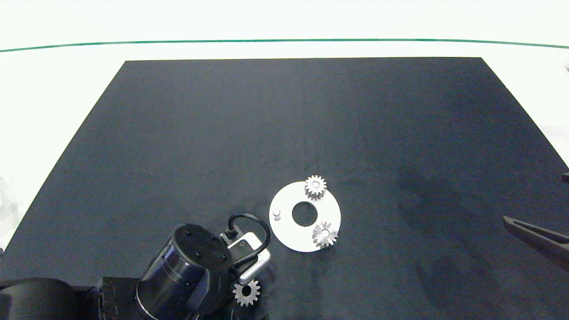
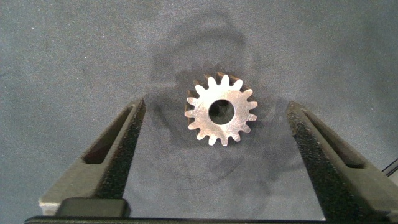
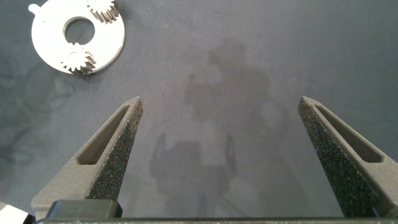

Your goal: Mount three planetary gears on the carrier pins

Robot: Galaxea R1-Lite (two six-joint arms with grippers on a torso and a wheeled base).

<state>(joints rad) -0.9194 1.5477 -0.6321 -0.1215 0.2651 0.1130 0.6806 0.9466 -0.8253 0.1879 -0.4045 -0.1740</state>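
- The left gripper (image 2: 214,155) hangs wide open over the dark bench (image 1: 284,133), holding nothing.
- A loose planetary gear (image 2: 221,111) lies flat on the bench between its spread fingers, touching neither.
- Just beyond that gripper sits the white carrier plate (image 1: 289,231): two gears (image 1: 315,187) (image 1: 324,234) are seated on pins, and the pin nearest the gripper (image 1: 276,214) stands bare.
- The right gripper (image 3: 227,155) is also wide open and empty, well apart from the plate, over bare bench.
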